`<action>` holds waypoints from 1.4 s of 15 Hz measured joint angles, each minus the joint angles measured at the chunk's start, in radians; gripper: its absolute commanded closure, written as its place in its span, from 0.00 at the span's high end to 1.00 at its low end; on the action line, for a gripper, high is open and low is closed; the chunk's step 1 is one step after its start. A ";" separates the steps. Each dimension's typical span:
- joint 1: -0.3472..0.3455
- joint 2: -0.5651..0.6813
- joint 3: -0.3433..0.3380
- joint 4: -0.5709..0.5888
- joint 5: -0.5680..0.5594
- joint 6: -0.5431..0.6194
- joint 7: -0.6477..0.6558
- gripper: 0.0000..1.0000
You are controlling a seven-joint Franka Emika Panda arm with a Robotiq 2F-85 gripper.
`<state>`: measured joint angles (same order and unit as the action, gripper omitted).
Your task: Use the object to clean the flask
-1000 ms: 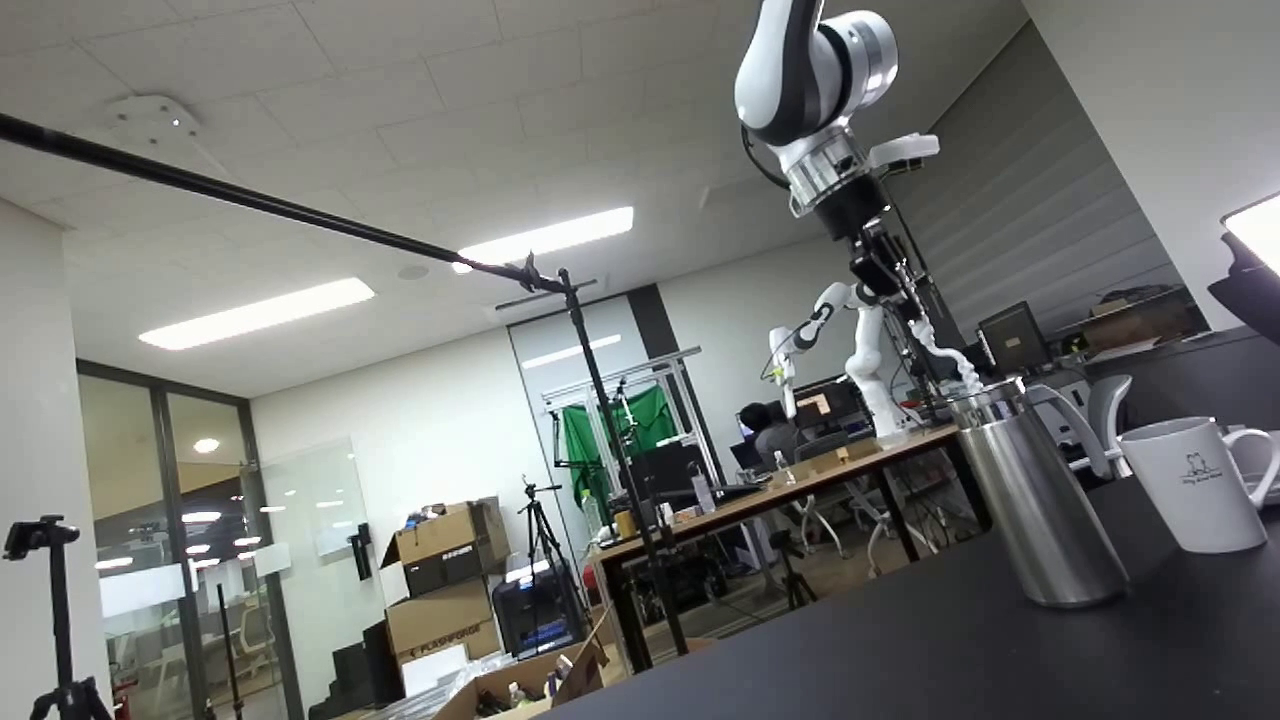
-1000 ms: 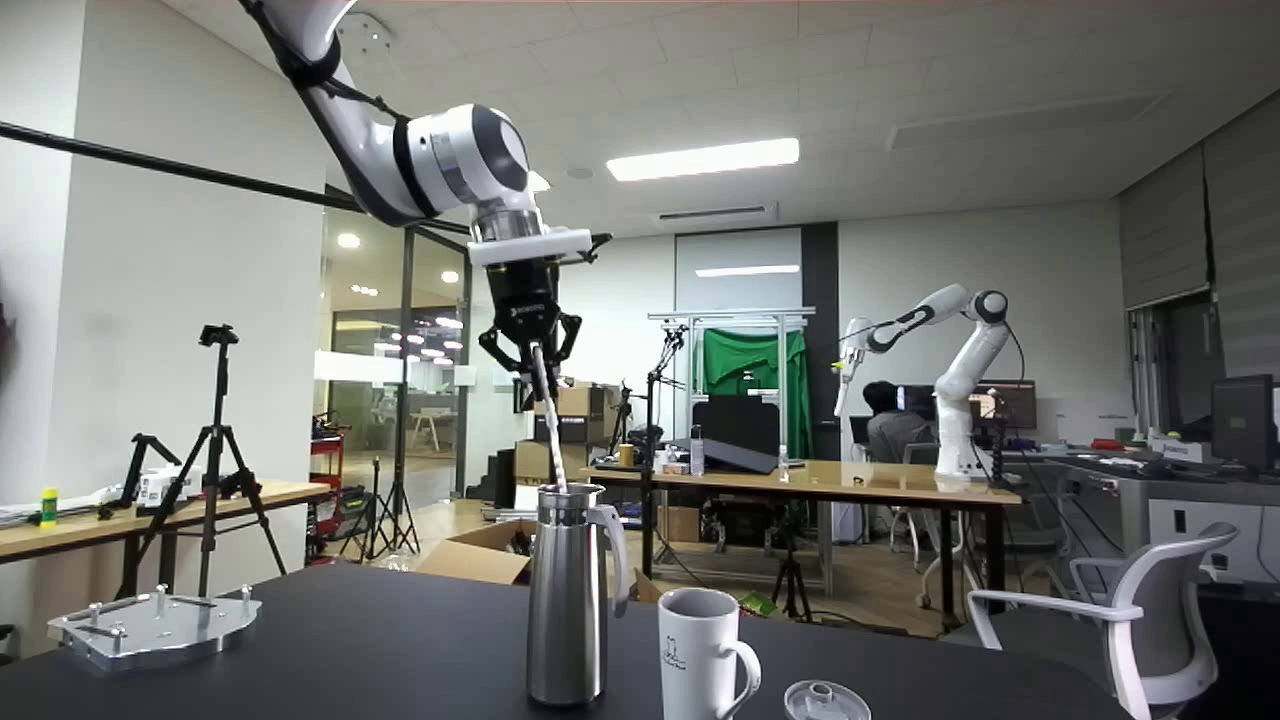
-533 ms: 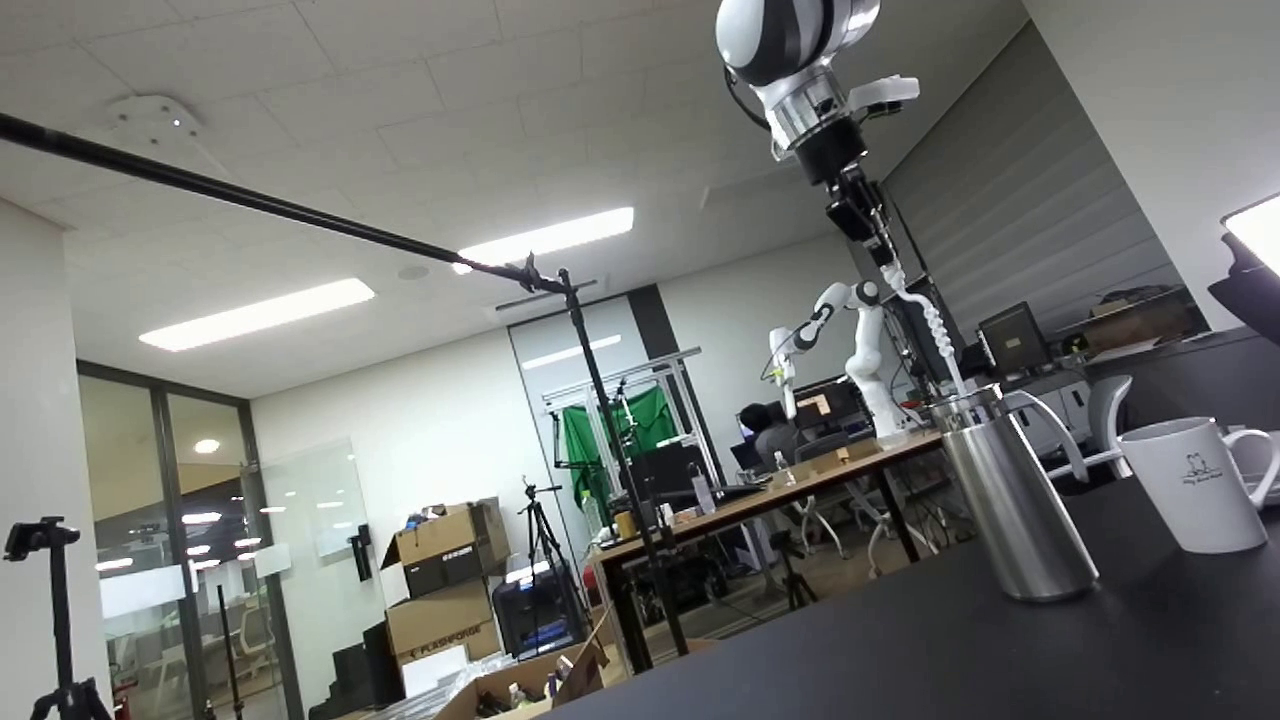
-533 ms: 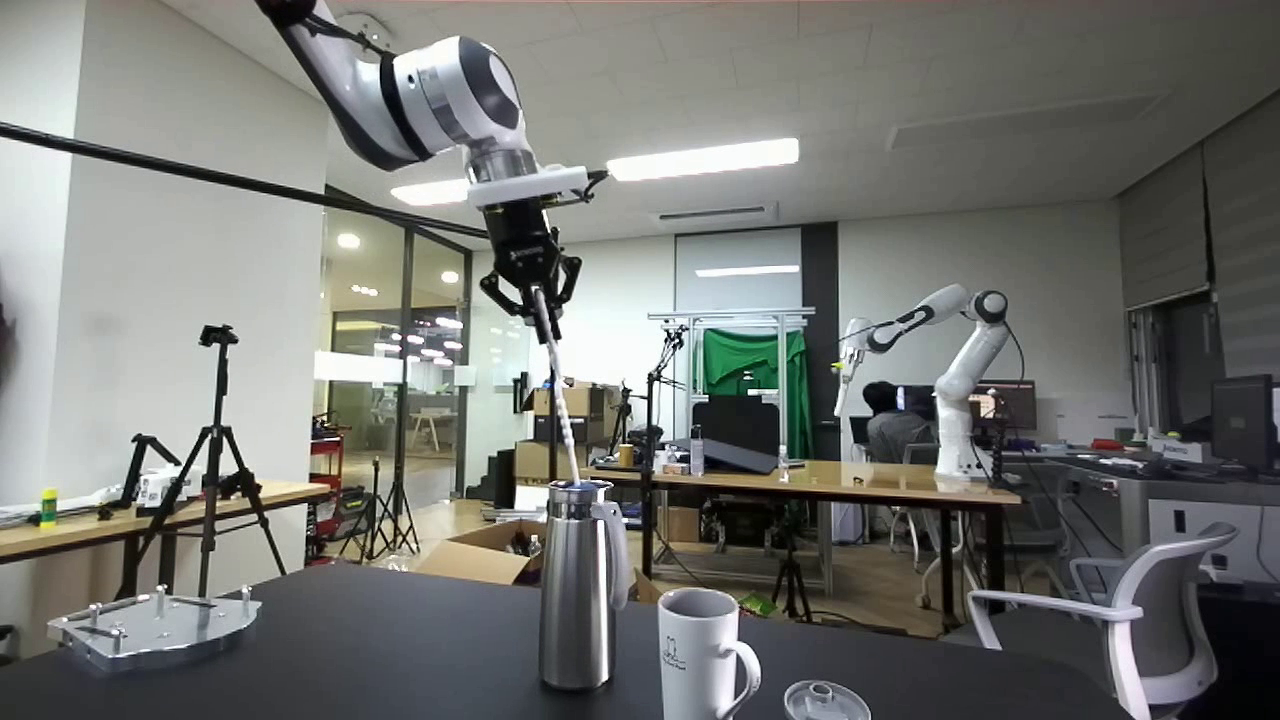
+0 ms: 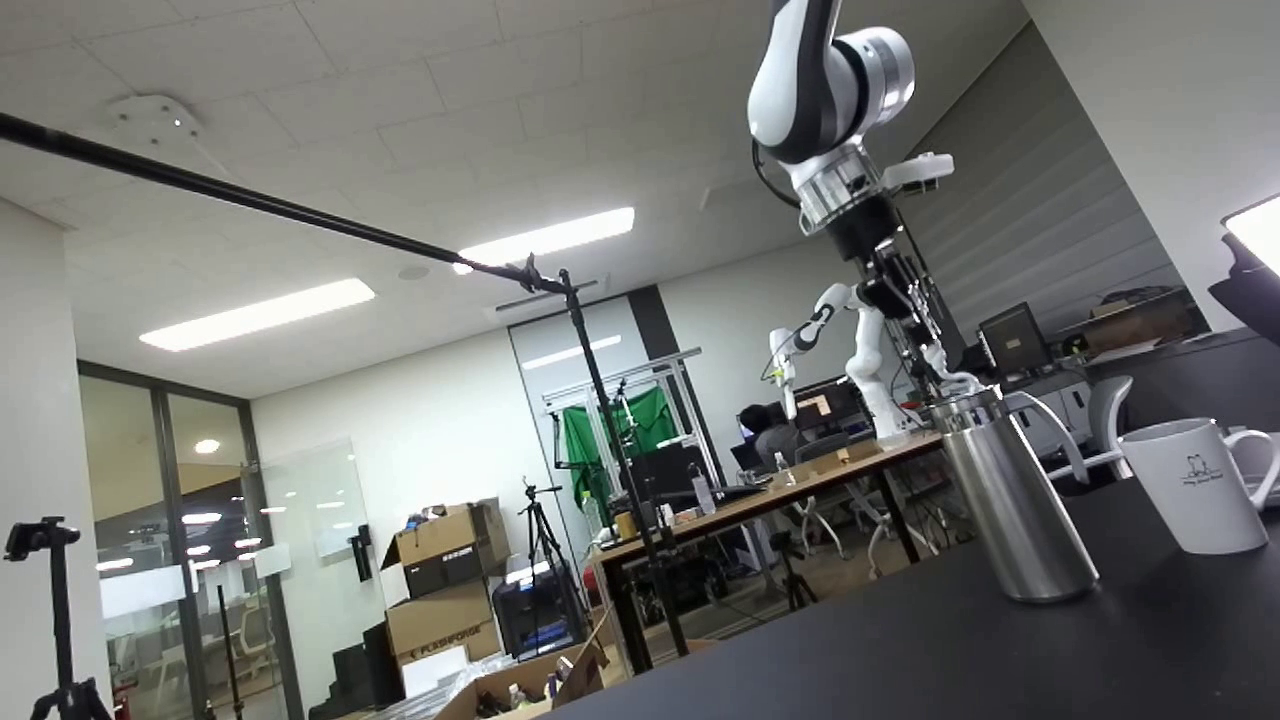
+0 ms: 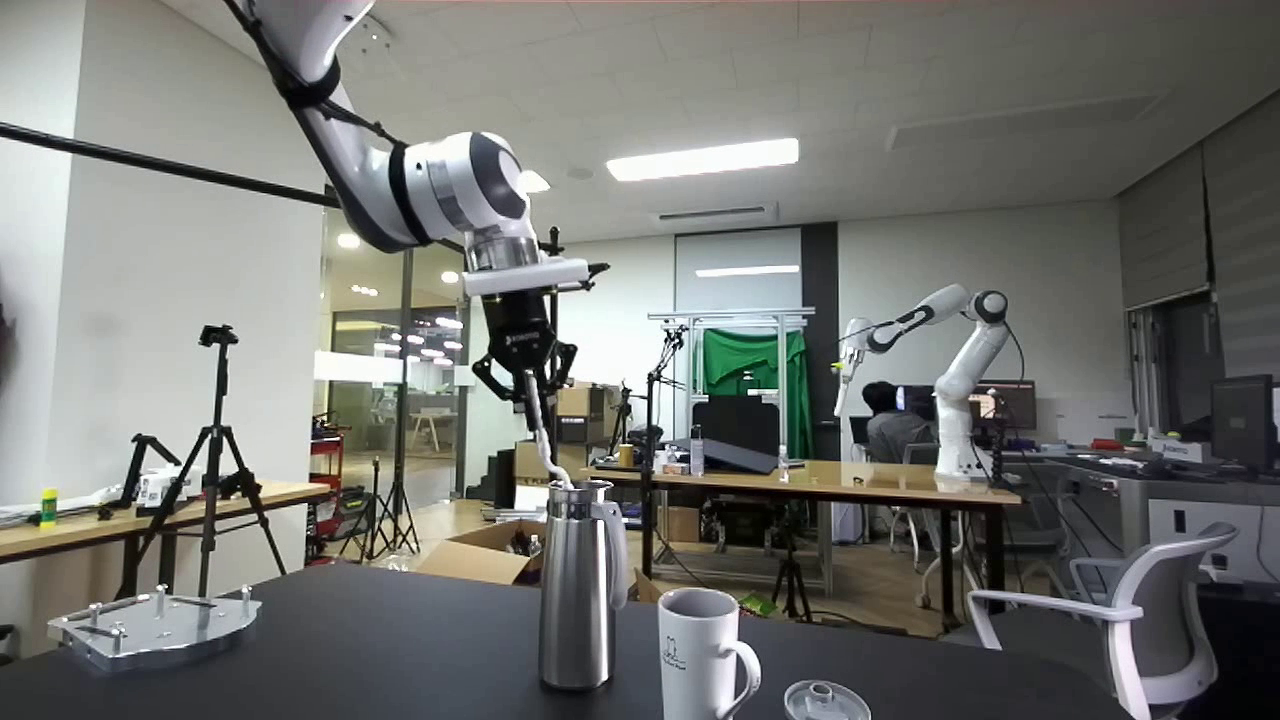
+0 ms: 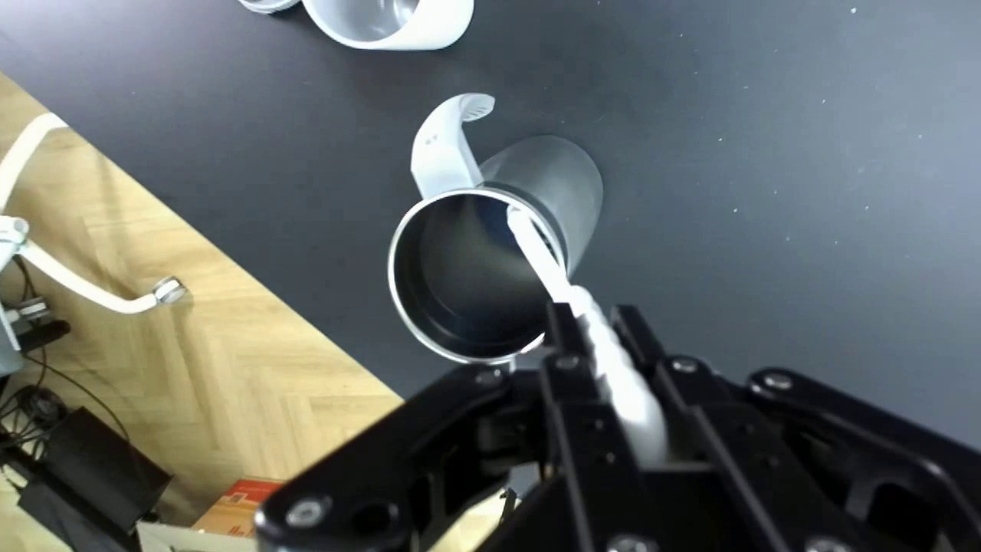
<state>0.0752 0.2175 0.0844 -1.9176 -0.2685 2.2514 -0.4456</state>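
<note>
Currently pinching one white knobbly stick (image 7: 588, 310) between two fingers (image 7: 571, 391), closed to its thickness; below them, holding its lower end inside one handled metal flask (image 6: 577, 600), with one printed white mug (image 6: 692, 645) farther out.

Flask (image 6: 577, 600), mug (image 6: 695, 655) on black table (image 6: 390, 650)

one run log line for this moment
gripper: closed on white stick | stick: bent, lower end at flask mouth, depth unclear | flask: upright on black table | mug: beside flask
</note>
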 measured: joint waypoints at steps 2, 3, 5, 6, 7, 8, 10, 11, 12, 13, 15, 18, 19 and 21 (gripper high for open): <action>0.000 0.026 0.001 0.000 0.000 0.011 0.000 0.04; 0.000 0.028 0.001 0.001 0.000 0.012 0.000 0.04; 0.001 0.019 0.001 0.010 -0.002 0.011 0.000 0.04; 0.001 0.009 0.001 0.016 -0.006 0.009 -0.001 0.04; 0.001 -0.004 0.001 0.023 -0.012 0.004 -0.001 0.04; 0.002 -0.021 0.001 0.031 -0.018 -0.008 -0.001 0.04; 0.003 -0.055 0.001 0.048 -0.028 -0.032 -0.003 0.04; 0.003 -0.072 0.001 0.055 -0.028 -0.041 -0.005 0.04; 0.003 -0.086 0.001 0.061 -0.028 -0.050 -0.006 0.04; 0.002 -0.097 0.001 0.063 -0.026 -0.055 -0.006 0.04; 0.000 -0.101 -0.001 0.062 -0.024 -0.058 -0.005 0.04; -0.007 -0.068 -0.003 0.047 -0.018 -0.057 0.000 0.04; -0.009 -0.049 -0.003 0.040 -0.018 -0.054 0.003 0.04; -0.010 -0.009 -0.003 0.032 -0.018 -0.053 0.010 0.04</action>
<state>0.0655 0.2082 0.0809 -1.8856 -0.2868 2.1988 -0.4354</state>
